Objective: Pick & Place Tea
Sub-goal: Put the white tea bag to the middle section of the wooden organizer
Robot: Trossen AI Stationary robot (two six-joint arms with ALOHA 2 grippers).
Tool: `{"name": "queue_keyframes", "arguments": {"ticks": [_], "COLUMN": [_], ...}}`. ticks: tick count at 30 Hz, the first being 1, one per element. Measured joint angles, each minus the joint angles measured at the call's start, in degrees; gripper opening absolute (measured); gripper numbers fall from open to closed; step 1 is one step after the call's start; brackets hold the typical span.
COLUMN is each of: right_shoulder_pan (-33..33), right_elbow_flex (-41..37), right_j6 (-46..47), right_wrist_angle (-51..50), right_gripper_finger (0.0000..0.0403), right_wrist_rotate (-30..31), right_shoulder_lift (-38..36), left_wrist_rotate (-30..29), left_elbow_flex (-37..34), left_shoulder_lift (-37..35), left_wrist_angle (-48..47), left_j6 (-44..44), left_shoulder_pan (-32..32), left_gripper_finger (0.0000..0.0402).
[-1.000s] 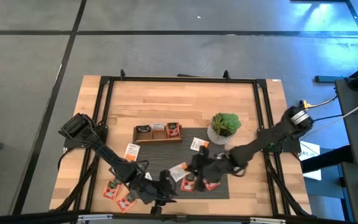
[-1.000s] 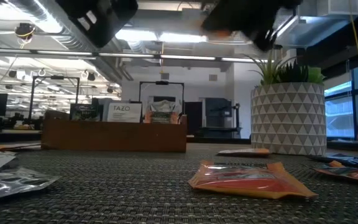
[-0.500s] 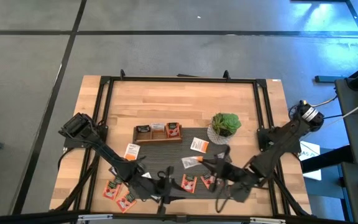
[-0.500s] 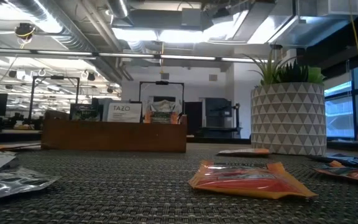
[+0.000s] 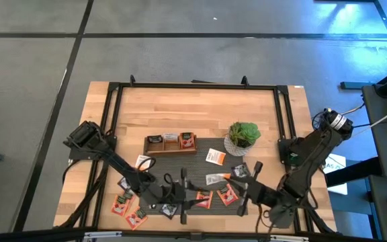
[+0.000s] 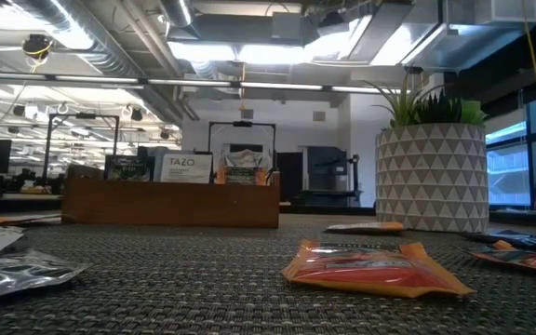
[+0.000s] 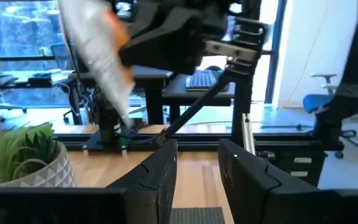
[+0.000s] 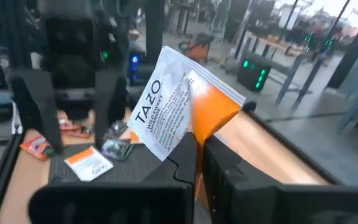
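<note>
My right gripper (image 5: 234, 180) (image 8: 199, 163) is over the dark mat's near right part, shut on a white-and-orange tea sachet (image 5: 217, 178) (image 8: 179, 102) printed TAZO. My left gripper (image 5: 184, 195) (image 7: 197, 168) is open over the mat's near middle, pointing at the right gripper, and touches nothing. Its wrist view shows the held sachet (image 7: 98, 50) in front of it. Orange-red sachets (image 5: 203, 198) (image 5: 228, 195) (image 6: 375, 270) lie flat on the mat. More lie near the left edge (image 5: 123, 203). My right gripper pinches the sachet between its two fingers at its orange end (image 8: 209, 124). The fingers come roughly level from the table's right side. The sachet is lifted clear of the mat and sticks out beyond the fingertips, its white printed part (image 8: 166, 106) free.
The wooden tray (image 5: 170, 142) (image 6: 170, 200) holds standing sachets at the mat's far edge. The potted plant (image 5: 242, 138) (image 6: 431, 177) stands to its right. White sachets (image 5: 215, 156) (image 5: 142, 161) and dark ones (image 5: 240, 169) (image 5: 170, 210) lie scattered. Black frame rails (image 5: 281, 114) edge the table.
My right gripper has drawn back toward the table's right edge, carrying the white-and-orange sachet off the mat's near middle, while its arm has folded toward the near right corner. My left gripper has shifted a little to the right. Both arms have left the low view.
</note>
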Motion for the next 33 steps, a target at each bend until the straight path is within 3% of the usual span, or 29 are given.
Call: {"name": "queue_keyframes", "arguments": {"ticks": [5, 27, 33], "right_shoulder_pan": [0.0, -0.1, -0.1], "right_elbow_flex": [0.0, 0.0, 0.0], "right_j6": [-5.3, -0.4, -0.1], "right_wrist_angle": [3.6, 0.7, 0.7], "right_gripper_finger": [0.0019, 0.002, 0.0021], "right_wrist_rotate": [-1.2, -7.5, -7.6], "right_shoulder_lift": [0.0, 0.2, 0.2], "left_wrist_rotate": [0.0, -0.6, -0.6], "left_elbow_flex": [0.0, 0.0, 0.0], "left_shoulder_lift": [0.0, 0.0, 0.0], "left_wrist_angle": [0.2, 4.3, 4.3], "left_j6": [-4.3, -7.2, -6.8], "left_shoulder_pan": [1.2, 3.5, 3.5], "left_gripper_finger": [0.0116, 0.0114, 0.0076]}}
